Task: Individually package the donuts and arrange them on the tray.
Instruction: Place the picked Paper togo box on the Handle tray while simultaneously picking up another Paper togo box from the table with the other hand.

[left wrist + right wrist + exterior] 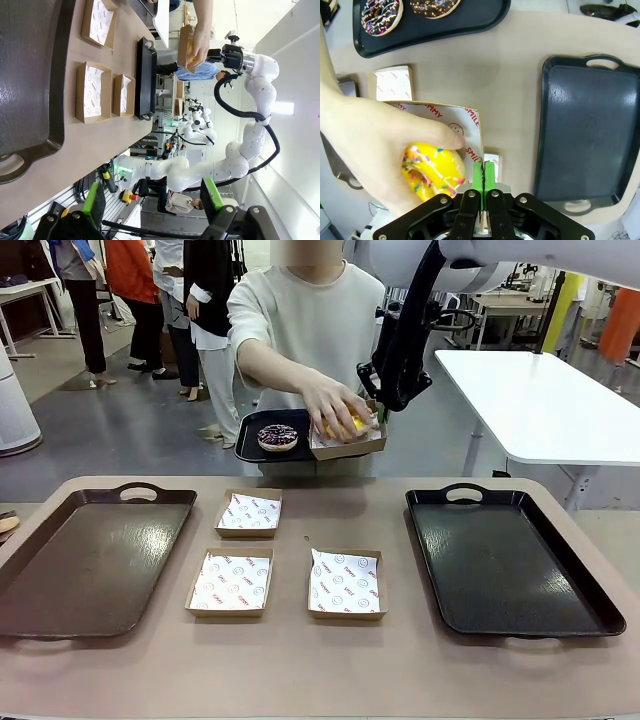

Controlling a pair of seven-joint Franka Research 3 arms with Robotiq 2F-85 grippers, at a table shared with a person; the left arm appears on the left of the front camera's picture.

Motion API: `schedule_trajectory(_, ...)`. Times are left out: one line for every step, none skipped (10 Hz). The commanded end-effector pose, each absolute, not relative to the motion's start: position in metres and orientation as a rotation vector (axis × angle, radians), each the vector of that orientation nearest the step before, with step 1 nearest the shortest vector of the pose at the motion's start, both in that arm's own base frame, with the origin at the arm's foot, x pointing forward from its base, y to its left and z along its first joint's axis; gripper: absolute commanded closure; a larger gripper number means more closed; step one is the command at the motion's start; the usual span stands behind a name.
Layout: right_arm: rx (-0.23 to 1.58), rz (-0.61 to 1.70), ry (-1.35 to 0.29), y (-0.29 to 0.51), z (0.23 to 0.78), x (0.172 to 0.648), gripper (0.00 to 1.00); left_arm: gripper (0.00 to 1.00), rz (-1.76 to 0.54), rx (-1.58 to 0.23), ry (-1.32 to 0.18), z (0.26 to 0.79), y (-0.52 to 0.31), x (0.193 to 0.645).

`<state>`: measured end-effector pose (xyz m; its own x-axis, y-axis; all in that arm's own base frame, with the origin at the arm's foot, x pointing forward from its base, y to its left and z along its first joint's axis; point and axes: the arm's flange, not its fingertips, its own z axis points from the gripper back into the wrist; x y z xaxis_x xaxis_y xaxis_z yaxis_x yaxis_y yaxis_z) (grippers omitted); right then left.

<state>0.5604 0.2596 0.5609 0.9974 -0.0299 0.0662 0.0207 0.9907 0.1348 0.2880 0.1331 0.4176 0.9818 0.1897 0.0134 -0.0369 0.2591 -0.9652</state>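
Yellow donut — gripped by the person's hand, in a paper-lined box held aloft over the bench. Right claw clamped on the box rim; left claw apart, empty — above the bench.

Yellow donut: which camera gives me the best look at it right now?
Right wrist view: the yellow donut sits close up, sprinkles clear, in the person's hand over the paper-lined box pinched by the right gripper. Front view shows a yellow sliver under the hand; left wrist view shows it tiny and far off.
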Motion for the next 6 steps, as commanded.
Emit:
schedule_trajectory(0.129,-0.029,-0.065,0.2565,0.5582,0.5557,1.00,0.00,0.155,-1.301,-0.136,0.4181,0.1334,0.2879)
schedule_trajectory(0.129,-0.029,-0.065,0.2565,0.5582,0.5557,1.00,0.00,0.155,-1.301,-0.136,0.4181,0.1334,0.2879)
schedule_trajectory(0.129,-0.029,-0.065,0.2565,0.5582,0.5557,1.00,0.00,0.155,-1.301,-0.136,0.4181,0.1334,0.2879)
schedule_trajectory(0.129,-0.029,-0.065,0.2565,0.5582,0.5557,1.00,0.00,0.155,-1.301,-0.136,0.4181,0.1334,0.2879)
schedule_trajectory(0.129,-0.029,-0.065,0.2565,0.5582,0.5557,1.00,0.00,0.155,-1.301,-0.136,0.4181,0.1334,0.2879)
schedule_trajectory(0.129,-0.029,-0.065,0.2565,0.5582,0.5557,1.00,0.00,0.155,-1.301,-0.136,0.4181,0.1334,0.2879)
